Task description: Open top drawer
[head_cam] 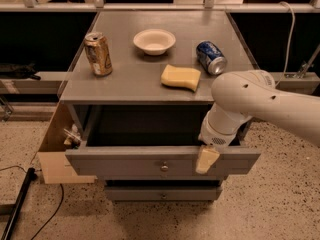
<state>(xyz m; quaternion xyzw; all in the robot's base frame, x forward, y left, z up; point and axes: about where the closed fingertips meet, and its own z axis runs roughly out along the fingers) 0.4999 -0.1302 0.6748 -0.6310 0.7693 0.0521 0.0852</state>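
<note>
Pincer (207, 159) rests on top drawer (120, 163) rim, 3 o'clock of knob (164, 167); its opening cannot be told. Drawer looks open: withdraw next.

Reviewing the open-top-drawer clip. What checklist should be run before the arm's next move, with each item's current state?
1. Top drawer pulled well out: ok.
2. Claw at the drawer's upper front edge, right of the knob: ok.
3. Claw's hold on that edge: cannot tell.
4. Blue can lies on its side on the cabinet top and may roll if jolted: not ok.
5. Gold can upright, away from the arm: ok.
6. Lower drawer shut: ok.
</note>
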